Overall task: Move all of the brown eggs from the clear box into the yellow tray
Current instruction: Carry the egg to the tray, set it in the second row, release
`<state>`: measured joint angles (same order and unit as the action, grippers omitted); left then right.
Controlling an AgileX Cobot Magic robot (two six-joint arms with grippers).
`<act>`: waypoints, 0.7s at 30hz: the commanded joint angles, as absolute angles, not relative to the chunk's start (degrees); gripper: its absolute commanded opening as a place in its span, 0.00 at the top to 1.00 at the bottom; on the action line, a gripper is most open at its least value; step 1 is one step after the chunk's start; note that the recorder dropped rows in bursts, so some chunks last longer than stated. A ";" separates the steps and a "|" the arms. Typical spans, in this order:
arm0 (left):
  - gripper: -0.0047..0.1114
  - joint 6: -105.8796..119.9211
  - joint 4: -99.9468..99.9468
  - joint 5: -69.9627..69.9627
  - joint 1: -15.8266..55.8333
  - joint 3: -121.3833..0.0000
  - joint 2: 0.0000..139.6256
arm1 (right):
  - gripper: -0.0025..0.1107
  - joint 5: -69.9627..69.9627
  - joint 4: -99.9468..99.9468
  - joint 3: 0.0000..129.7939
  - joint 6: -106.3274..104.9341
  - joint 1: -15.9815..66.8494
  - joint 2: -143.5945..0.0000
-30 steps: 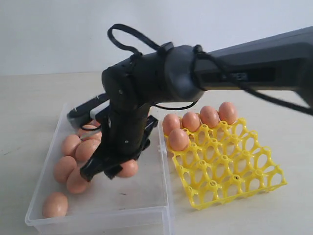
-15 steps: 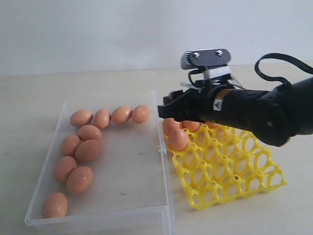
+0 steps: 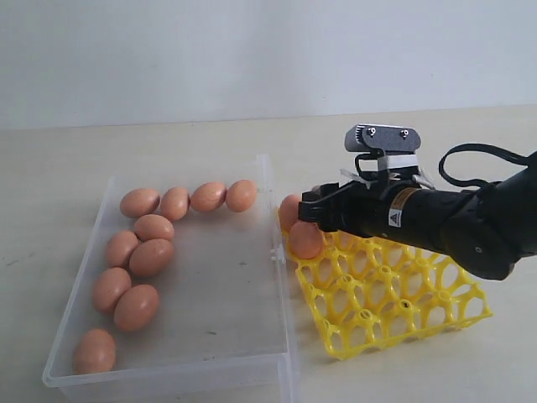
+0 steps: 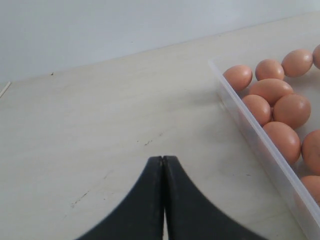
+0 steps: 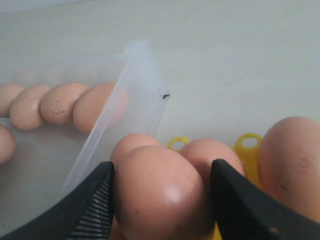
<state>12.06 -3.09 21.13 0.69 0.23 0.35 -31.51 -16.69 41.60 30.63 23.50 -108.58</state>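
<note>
Several brown eggs (image 3: 151, 256) lie along the left and far side of the clear box (image 3: 281, 336). On its right stands the yellow tray (image 3: 394, 294), with an egg (image 3: 305, 239) in a far-left cup and others half hidden behind the arm. My right gripper (image 3: 312, 210) hovers low over the tray's far-left corner. In the right wrist view this gripper (image 5: 162, 170) is shut on a brown egg (image 5: 162, 192), just above seated eggs. My left gripper (image 4: 163, 160) is shut and empty over bare table beside the box wall (image 4: 260, 142).
The pale tabletop (image 3: 67, 168) surrounds box and tray, with a plain wall behind. The right arm's black body (image 3: 453, 222) lies across the tray's far rows, with a cable looping above it.
The right arm rose out of the clear box with an egg and swung right, then dropped lower over the tray's far-left corner. The box holds one egg fewer.
</note>
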 commanded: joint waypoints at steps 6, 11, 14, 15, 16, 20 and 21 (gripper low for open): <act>0.96 11.77 -3.54 20.65 0.59 0.00 0.00 | 0.98 -32.75 -16.87 41.29 30.01 23.22 -109.92; 0.96 11.77 -3.54 20.65 0.59 0.00 0.00 | 0.98 -34.48 -16.37 38.96 26.92 23.22 -108.10; 0.96 11.77 -3.54 20.65 0.59 0.00 0.00 | 0.98 -36.79 -12.42 36.94 24.27 23.22 -106.32; 0.96 11.77 -3.54 20.65 0.59 0.00 0.00 | 0.98 -37.55 -11.78 36.39 23.66 23.22 -106.00; 0.96 11.77 -3.54 20.65 0.59 0.00 0.00 | 0.98 -38.03 -11.66 36.26 23.41 23.22 -105.86; 0.96 11.77 -3.54 20.65 0.59 0.00 0.00 | 0.98 -37.77 -12.32 36.26 23.27 23.22 -105.98; 0.96 11.77 -3.54 20.65 0.59 0.00 0.00 | 0.98 -38.00 -12.29 36.26 22.45 23.05 -105.98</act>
<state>12.06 -3.09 21.13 0.69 0.23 0.35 -36.33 -12.38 36.56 24.06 23.50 -106.36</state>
